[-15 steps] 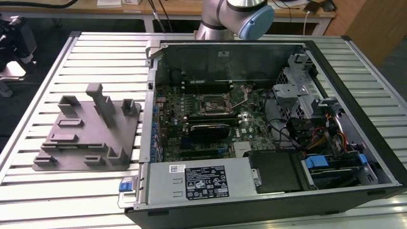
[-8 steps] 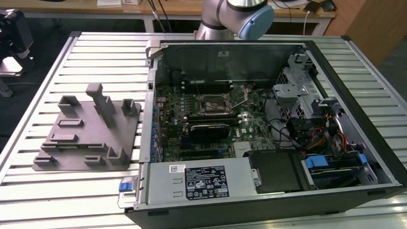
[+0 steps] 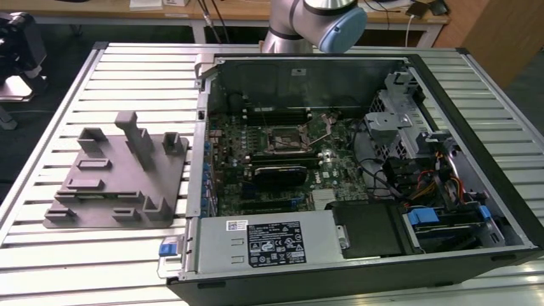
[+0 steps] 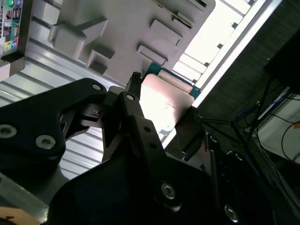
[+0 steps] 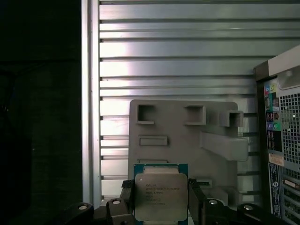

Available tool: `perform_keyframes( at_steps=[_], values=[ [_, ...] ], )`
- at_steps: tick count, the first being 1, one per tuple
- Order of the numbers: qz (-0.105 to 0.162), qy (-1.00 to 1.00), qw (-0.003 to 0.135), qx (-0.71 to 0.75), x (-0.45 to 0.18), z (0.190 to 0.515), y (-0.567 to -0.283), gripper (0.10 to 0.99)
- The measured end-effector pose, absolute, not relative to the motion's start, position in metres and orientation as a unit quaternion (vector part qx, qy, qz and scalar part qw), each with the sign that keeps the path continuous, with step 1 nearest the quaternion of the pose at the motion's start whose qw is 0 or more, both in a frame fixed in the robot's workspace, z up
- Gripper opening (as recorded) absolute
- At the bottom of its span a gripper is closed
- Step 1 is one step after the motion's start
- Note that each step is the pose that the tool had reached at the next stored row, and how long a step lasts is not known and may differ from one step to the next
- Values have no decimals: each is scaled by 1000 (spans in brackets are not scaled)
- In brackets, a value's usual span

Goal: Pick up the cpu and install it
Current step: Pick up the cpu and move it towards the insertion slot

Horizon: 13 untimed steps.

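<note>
Cpu [image 5: 161,194] is clamped by its edges in the tool [image 5: 161,202], over the grey fixture plate [image 5: 187,140]; the socket [image 3: 289,137] lies in the computer case [image 3: 357,166] alongside.

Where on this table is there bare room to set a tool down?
Bare slatted metal table lies between the grey plastic fixture plate and the far edge, and between that plate and the near edge. The open black computer case is crowded with boards and cables. The fingers grip the silver square cpu.
</note>
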<state>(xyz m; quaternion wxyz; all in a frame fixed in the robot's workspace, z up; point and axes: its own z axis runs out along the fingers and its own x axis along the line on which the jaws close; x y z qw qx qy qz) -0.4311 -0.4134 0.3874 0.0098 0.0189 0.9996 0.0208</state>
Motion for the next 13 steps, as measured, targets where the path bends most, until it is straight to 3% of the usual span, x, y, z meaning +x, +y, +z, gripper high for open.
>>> perform_keyframes(
  at_steps=[13],
  values=[
    [21,1000,10,19,-394,387,-413,541]
  ],
)
